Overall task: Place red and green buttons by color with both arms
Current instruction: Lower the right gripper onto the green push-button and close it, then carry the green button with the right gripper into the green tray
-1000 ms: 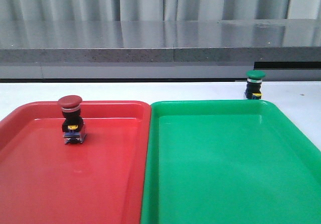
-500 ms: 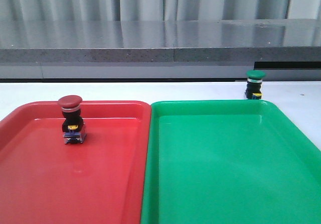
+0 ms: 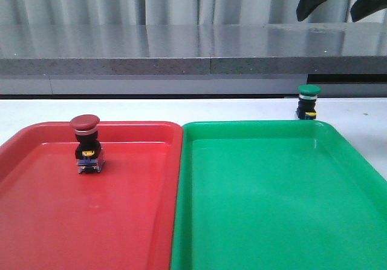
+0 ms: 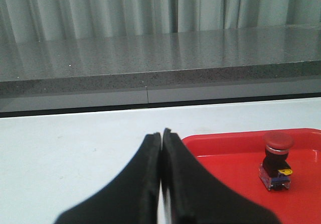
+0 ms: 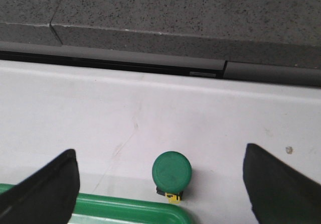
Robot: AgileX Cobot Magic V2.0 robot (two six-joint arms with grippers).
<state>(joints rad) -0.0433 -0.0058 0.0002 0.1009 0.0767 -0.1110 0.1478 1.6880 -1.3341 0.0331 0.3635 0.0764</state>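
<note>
I am hanging my right claw [image 3: 340,0] high over the far right part of the tabletop [image 3: 351,109], spread wide and gripping nothing. In its own wrist view the two fingers [image 5: 40,189] stand well apart with the green button [image 5: 171,174] between them, far below. That button is standing upright on the bare tabletop, just beyond the far rim of the green tray [image 3: 272,191], so it is not yet sorted. The red button [image 3: 86,144] is standing upright inside the red tray [image 3: 91,209], toward its far left part; I judge that half of the job done. My left claw [image 4: 161,174] is clenched on nothing, held high beside the red tray with the red button off to one side.

So I am taking the step in hand to be the reach for the green button. Next I am needing to come straight down, keep the cap centred between the fingers, close on the black body under the cap, and avoid catching the tray rim right beside it.
</note>
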